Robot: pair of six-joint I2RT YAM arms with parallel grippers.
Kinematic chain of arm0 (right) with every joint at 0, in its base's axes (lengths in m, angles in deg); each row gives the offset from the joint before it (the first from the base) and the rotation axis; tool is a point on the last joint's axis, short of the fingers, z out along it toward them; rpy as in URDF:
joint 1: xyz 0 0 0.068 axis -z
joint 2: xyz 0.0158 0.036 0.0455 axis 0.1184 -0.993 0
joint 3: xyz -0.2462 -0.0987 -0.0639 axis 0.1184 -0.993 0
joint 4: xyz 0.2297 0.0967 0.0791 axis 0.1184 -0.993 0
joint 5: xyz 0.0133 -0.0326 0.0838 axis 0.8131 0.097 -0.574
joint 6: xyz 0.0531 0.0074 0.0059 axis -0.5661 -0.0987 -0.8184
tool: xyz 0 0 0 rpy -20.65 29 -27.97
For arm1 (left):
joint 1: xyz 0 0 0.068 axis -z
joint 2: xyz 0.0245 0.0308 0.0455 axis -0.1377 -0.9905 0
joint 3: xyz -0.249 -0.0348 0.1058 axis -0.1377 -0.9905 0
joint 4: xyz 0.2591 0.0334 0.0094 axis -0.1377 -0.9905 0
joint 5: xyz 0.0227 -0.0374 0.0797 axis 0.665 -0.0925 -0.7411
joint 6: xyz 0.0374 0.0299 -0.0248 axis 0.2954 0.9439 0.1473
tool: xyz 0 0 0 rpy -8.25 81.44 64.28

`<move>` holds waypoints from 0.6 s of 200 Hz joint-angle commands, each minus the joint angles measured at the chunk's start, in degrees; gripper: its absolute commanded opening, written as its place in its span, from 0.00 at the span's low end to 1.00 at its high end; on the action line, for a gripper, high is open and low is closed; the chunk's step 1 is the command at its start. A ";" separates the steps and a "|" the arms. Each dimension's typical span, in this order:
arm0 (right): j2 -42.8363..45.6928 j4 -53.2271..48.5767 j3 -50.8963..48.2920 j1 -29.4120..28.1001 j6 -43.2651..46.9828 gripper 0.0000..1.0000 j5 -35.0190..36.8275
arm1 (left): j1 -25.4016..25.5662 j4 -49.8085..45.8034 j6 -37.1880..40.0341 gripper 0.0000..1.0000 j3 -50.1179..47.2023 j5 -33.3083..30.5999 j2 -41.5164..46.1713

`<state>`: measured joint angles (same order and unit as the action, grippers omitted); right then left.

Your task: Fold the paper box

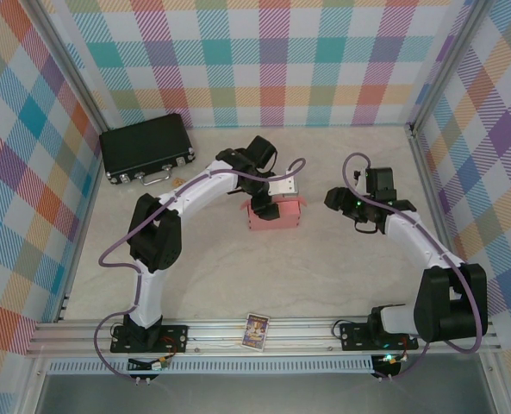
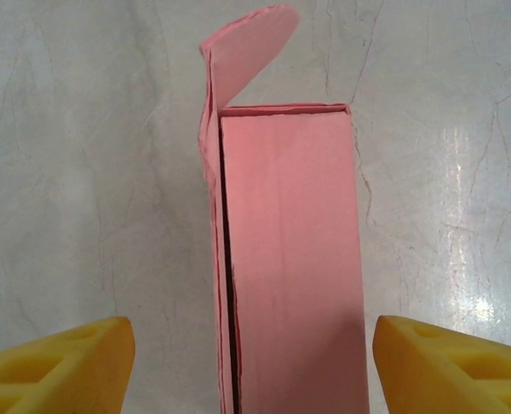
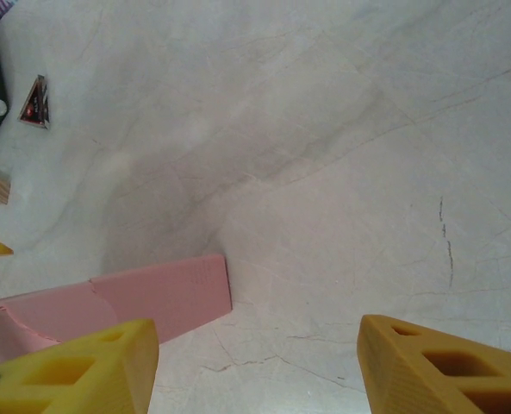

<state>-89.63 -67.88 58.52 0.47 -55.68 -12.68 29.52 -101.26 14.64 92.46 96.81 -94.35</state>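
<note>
Where the desk (image 1: 238,276) runs into its far left corner, I see a black case (image 1: 147,148) lying flat. My left end effector (image 2: 253,354) hangs over the paper box (image 1: 275,216), its yellow fingers (image 2: 65,358) spread wide to either side of the pink cardboard, touching neither wall and gripping nothing. That box sits about mid-desk, one rounded flap (image 2: 251,47) sticking out at its end. Right of it, my right end effector (image 3: 259,358) gapes wide and empty, the box's side near one finger.

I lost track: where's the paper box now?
Top view: the paper box sits mid-table, straddled by the open left gripper, left of the right gripper.
</note>
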 commanded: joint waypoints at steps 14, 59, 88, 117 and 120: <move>-1.02 -2.18 4.13 0.44 5.38 0.63 -2.15 | 0.36 -1.61 -2.89 0.73 0.61 2.91 4.93; -2.49 -2.85 7.75 0.35 9.82 0.64 -4.58 | -1.53 10.30 -19.03 0.73 -5.50 2.98 13.09; -3.52 -3.17 9.73 0.11 12.33 0.63 -5.54 | -4.26 18.58 -31.82 0.72 -11.30 -0.98 18.67; -4.86 -3.56 11.81 -1.09 11.97 0.63 -8.38 | -8.37 24.56 -48.74 0.72 -18.71 -6.87 25.25; -5.06 -3.71 12.13 -1.28 11.87 0.63 -8.78 | -8.90 24.60 -50.86 0.73 -19.26 -7.32 25.62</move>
<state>-93.31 -70.11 67.83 0.26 -45.47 -17.45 24.07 -82.70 -18.04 77.56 94.49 -72.97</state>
